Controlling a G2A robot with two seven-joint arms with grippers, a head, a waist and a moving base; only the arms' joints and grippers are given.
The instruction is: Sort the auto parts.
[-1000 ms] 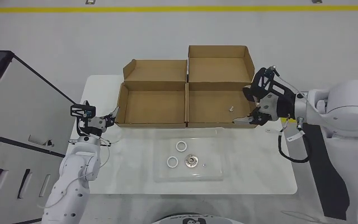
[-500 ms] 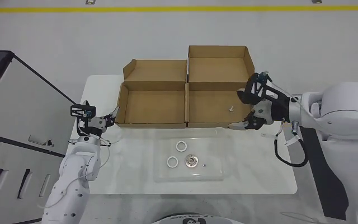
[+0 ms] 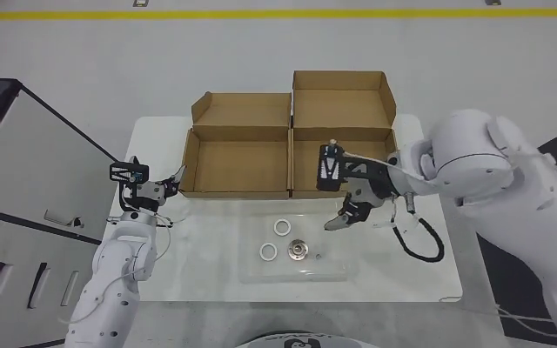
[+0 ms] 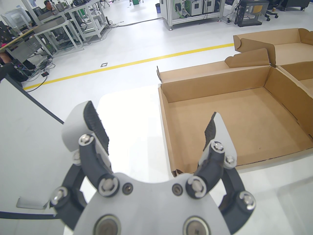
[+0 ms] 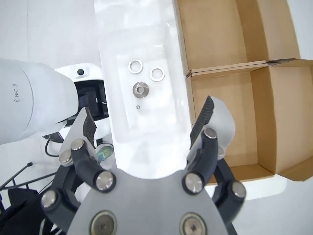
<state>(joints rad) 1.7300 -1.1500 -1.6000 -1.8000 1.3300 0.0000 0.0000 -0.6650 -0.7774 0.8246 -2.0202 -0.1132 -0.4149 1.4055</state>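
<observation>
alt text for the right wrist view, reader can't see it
The right gripper, open and empty, faces a clear tray on the white table. In the tray lie two metal rings, a round metal disc and a tiny bead-like part. Two open cardboard boxes stand side by side next to the tray.

Two cardboard boxes [image 3: 235, 165] [image 3: 306, 165], two rings [image 3: 283, 227] [image 3: 269, 252], one metal hub [image 3: 298, 250], one small ball [image 3: 318, 256], one clear tray [image 3: 335, 270]
</observation>
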